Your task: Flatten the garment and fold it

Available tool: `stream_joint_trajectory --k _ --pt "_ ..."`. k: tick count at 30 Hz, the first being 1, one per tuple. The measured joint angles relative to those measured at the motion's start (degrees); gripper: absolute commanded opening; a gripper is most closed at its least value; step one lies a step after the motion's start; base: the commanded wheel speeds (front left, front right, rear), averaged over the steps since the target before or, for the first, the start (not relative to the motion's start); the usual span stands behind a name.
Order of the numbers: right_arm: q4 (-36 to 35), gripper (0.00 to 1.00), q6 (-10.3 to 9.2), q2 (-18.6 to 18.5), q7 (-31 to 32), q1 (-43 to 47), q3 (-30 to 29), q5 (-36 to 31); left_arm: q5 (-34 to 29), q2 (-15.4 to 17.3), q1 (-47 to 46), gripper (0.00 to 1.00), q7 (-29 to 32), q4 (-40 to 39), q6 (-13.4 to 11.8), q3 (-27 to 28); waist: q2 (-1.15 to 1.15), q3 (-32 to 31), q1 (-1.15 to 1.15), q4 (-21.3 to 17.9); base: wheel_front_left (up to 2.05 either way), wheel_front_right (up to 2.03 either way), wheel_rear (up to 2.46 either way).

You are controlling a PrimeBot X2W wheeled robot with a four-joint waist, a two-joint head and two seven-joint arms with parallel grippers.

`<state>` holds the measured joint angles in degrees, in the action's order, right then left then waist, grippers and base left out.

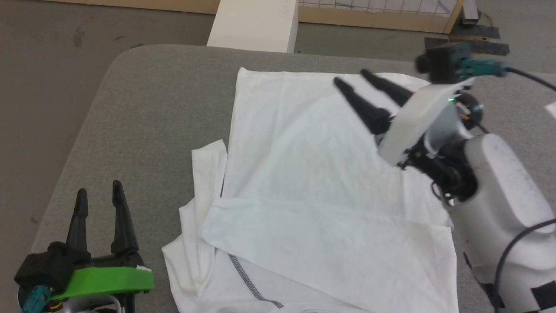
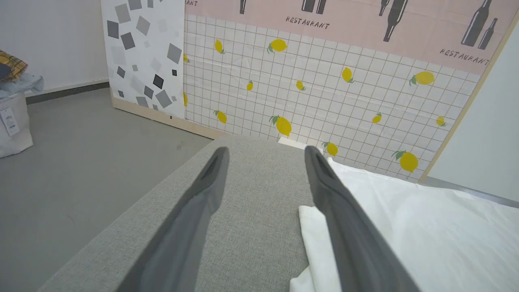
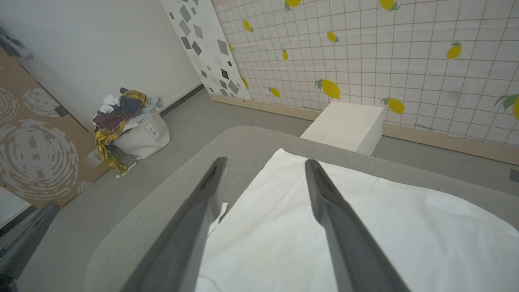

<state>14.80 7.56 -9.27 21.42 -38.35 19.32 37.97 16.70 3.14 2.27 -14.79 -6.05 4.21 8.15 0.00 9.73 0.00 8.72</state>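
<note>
A: Where's the garment (image 1: 312, 165)?

B: Spread on the grey counter (image 1: 143, 113), middle to right in the head view. Its far part lies flat. A layer is folded across the near part, and that layer's edge runs on a slant. On the left a sleeve (image 1: 209, 169) sticks out and bunches toward the near side, by the zigzag seam (image 1: 245, 276).

A: And the jaws?

B: The right gripper (image 1: 350, 76) hangs tilted over the garment's far edge, toward the right. Its jaws are wide and hold nothing; its wrist view shows cloth beneath them but no pinch. The left gripper (image 1: 99, 187) stands over bare counter, near the bunched sleeve but apart from it, jaws also wide and empty.

A: So what's the step?

B: I'd judge that one fold is laid and the loose left side comes next. That's within the left gripper's reach.

A: How to do it well?

B: Take the sleeve at its outer edge, low to the counter, so the jaws slide under the cloth rather than shove it into a heap. Carry it across in a flat arc and lay it in line with the long left edge. The right arm should get clear, or press down on the folded layer, because thin cloth like this probably drags easily.

A: Risk?

B: The slanted fold edge. If it isn't squared, every later fold will likely go crooked.
</note>
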Motion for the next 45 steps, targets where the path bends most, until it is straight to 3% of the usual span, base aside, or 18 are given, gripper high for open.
stream_joint_trajectory --k 4,8,12,16,21,25,29,34,42,43,45 --pt "-4.55 1.0 0.0 -1.85 -3.57 4.24 -11.09 -4.05 0.05 0.6 -0.05 1.0 0.63 1.51 0.33 -0.3 0.0 -0.68 0.0 -1.43 0.0 0.0 0.0" --pt "-9.67 1.0 0.0 -0.7 -5.82 10.98 -22.8 -8.53 0.54 1.27 -1.65 1.0 3.28 2.98 0.35 -0.73 0.0 -1.15 0.0 -2.92 0.0 0.0 0.0" --pt "-14.19 1.0 0.0 1.38 -5.36 17.44 -29.47 -13.58 2.35 2.44 -6.06 1.0 7.13 4.89 0.76 -1.22 0.0 -0.97 0.0 -4.54 0.0 0.0 0.0" --pt "-17.97 1.0 0.0 3.67 -4.71 21.11 -34.53 -15.34 3.81 4.67 -12.37 1.0 14.67 8.47 1.07 -2.21 0.0 0.08 0.0 -5.88 0.0 0.0 0.0" --pt "-21.06 1.0 0.0 4.93 -3.75 22.11 -37.73 -16.7 6.65 8.34 -22.66 1.0 30.58 15.85 0.75 -3.12 0.0 2.33 0.0 -7.01 0.0 0.0 0.0" --pt "-22.94 1.0 0.0 5.45 -2.92 22.1 -38.83 -16.9 9.7 10.58 -30.12 1.0 48.8 21.82 -3.18 -2.89 0.0 4.58 0.0 -7.97 0.0 0.0 0.0" --pt "-23.48 1.0 0.0 5.81 -2.67 22.09 -39.65 -17.25 11.13 12.54 -33.44 1.0 61.92 22.77 -4.35 -4.12 0.0 6.84 0.0 -9.06 0.0 0.0 0.0" --pt "-23.71 1.0 0.0 6.09 -2.81 22.03 -40.17 -17.27 11.78 13.6 -34.11 1.0 69.14 21.16 -5.76 -5.09 0.0 9.38 0.0 -10.38 0.0 0.0 0.0" --pt "-23.71 1.0 0.0 6.21 -3.31 21.98 -40.79 -17.2 12.95 13.76 -32.95 1.0 72.54 19.26 -6.81 -5.64 0.0 11.72 0.01 -11.67 0.0 0.0 0.0" --pt "-23.71 1.0 0.0 6.23 -3.37 21.9 -40.87 -17.23 12.93 14.15 -32.62 0.0 72.77 18.67 -6.87 -5.66 0.0 12.01 0.01 -11.73 0.0 0.0 0.0" --pt "-23.71 1.0 0.0 6.23 -3.37 21.87 -40.69 -17.29 13.11 14.25 -32.26 0.0 72.79 18.25 -6.87 -5.53 0.0 11.98 0.01 -11.62 0.0 0.0 0.0"
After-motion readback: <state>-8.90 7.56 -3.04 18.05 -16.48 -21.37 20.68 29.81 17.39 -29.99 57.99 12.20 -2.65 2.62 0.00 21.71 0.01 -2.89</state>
